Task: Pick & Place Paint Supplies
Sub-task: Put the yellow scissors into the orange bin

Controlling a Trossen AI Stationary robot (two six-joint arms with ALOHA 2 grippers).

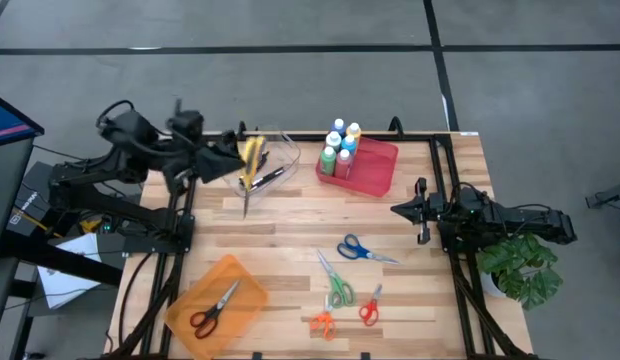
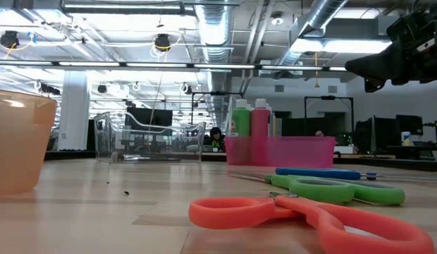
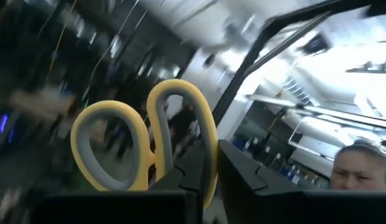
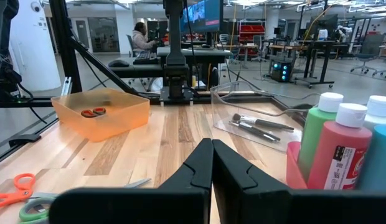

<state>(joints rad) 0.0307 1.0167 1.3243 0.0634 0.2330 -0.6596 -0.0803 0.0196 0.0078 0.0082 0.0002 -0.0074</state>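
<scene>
From my remote station, I am watching the left gripper (image 1: 233, 153) hanging over the clear bin (image 1: 273, 160) at the table's (image 1: 290, 225) eleven o'clock, its fingers (image 3: 240, 177) pinching nearly closed on a pair of yellow-handled scissors (image 1: 251, 165) whose blades are pointing down toward six o'clock. In the left wrist view the yellow loops (image 3: 146, 146) are standing just above the clamped fingertips. Brushes (image 4: 258, 124) are lying in the clear bin.

The paint bottles (image 1: 341, 147) are standing upright, packed together in the nine o'clock end of the red bin (image 1: 375, 170), at about twelve o'clock on the table. They are sitting at the left gripper's three o'clock, apart from it, with the clear bin between.

I am seeing the right gripper (image 1: 400, 210) waiting at the table's three o'clock edge, fingers pressed fully together and holding nothing. The bottles are lying at its eleven o'clock, near but not touching; in the right wrist view a green bottle (image 4: 320, 140) and a red one (image 4: 339, 158) are looming close beside its fingers.

An orange bin (image 1: 218, 297) at seven o'clock is holding red-handled scissors (image 1: 212, 312). Blue scissors (image 1: 362, 250), green scissors (image 1: 335, 285), orange scissors (image 1: 323, 322) and another red pair (image 1: 370, 306) are lying loose around five o'clock.
</scene>
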